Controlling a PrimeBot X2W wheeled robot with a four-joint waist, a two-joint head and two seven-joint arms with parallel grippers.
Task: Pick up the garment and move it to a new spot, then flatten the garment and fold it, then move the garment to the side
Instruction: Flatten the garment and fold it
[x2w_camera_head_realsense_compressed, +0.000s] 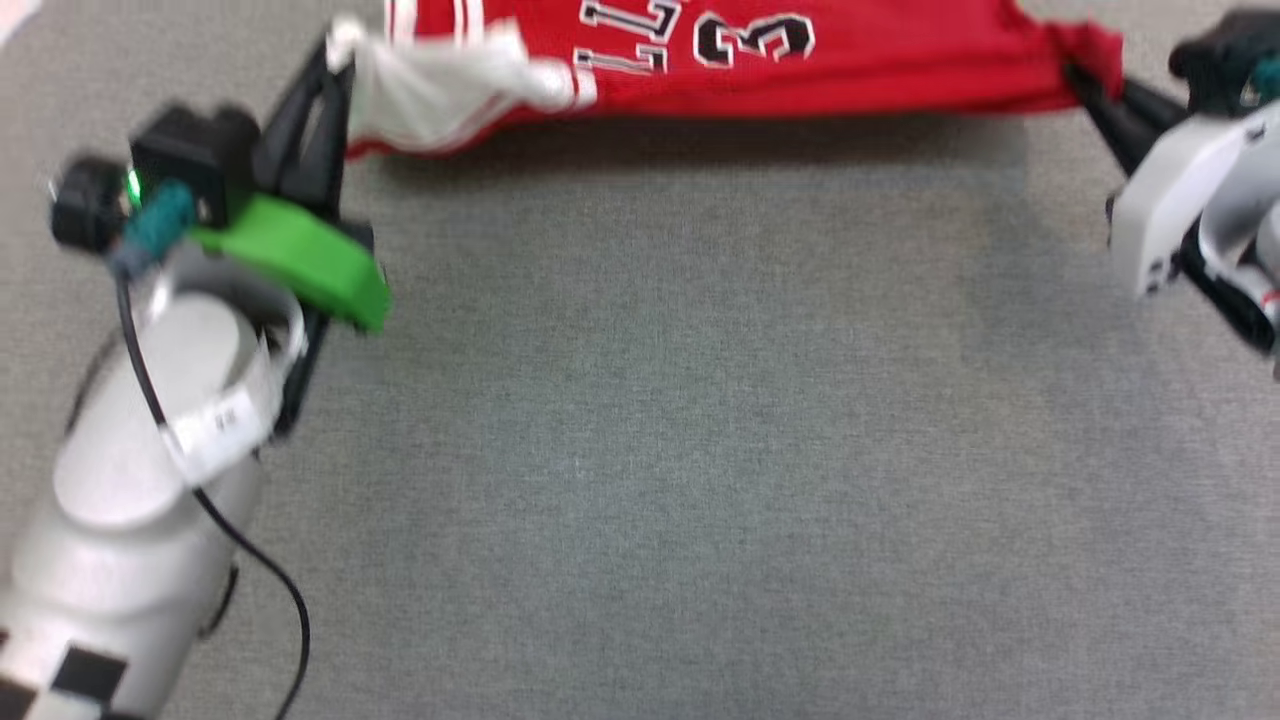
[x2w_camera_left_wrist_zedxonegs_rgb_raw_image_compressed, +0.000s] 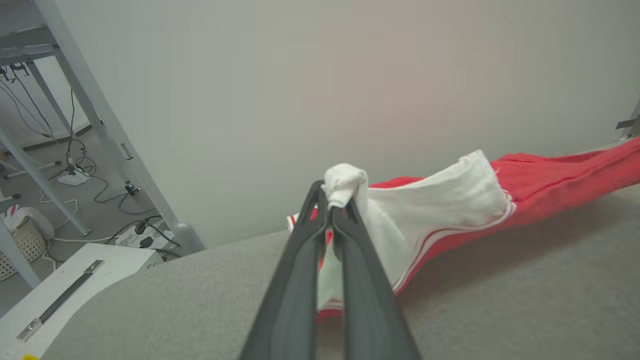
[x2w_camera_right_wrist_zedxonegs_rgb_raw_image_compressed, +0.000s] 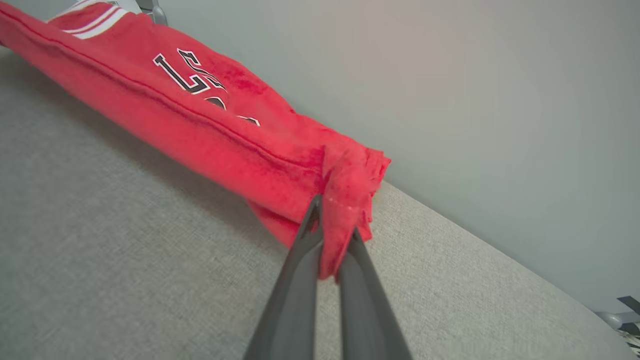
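The garment (x2w_camera_head_realsense_compressed: 850, 60), a red jersey with black white-outlined lettering and white sleeves, hangs stretched between my two grippers along the far edge of the grey table, lifted off the cloth with a shadow under it. My left gripper (x2w_camera_head_realsense_compressed: 335, 60) is shut on a bunched white sleeve (x2w_camera_left_wrist_zedxonegs_rgb_raw_image_compressed: 345, 185). In the left wrist view its tip (x2w_camera_left_wrist_zedxonegs_rgb_raw_image_compressed: 334, 200) pinches that white fabric. My right gripper (x2w_camera_head_realsense_compressed: 1085, 80) is shut on a red corner of the garment (x2w_camera_right_wrist_zedxonegs_rgb_raw_image_compressed: 345, 210), with the cloth wedged between its fingers (x2w_camera_right_wrist_zedxonegs_rgb_raw_image_compressed: 300, 260).
The grey fabric-covered table (x2w_camera_head_realsense_compressed: 640, 450) spreads below the garment. A plain grey wall (x2w_camera_left_wrist_zedxonegs_rgb_raw_image_compressed: 320, 75) stands behind its far edge. To the left, metal frame legs (x2w_camera_left_wrist_zedxonegs_rgb_raw_image_compressed: 100, 115), cables and a white box (x2w_camera_left_wrist_zedxonegs_rgb_raw_image_compressed: 75, 280) sit on the floor.
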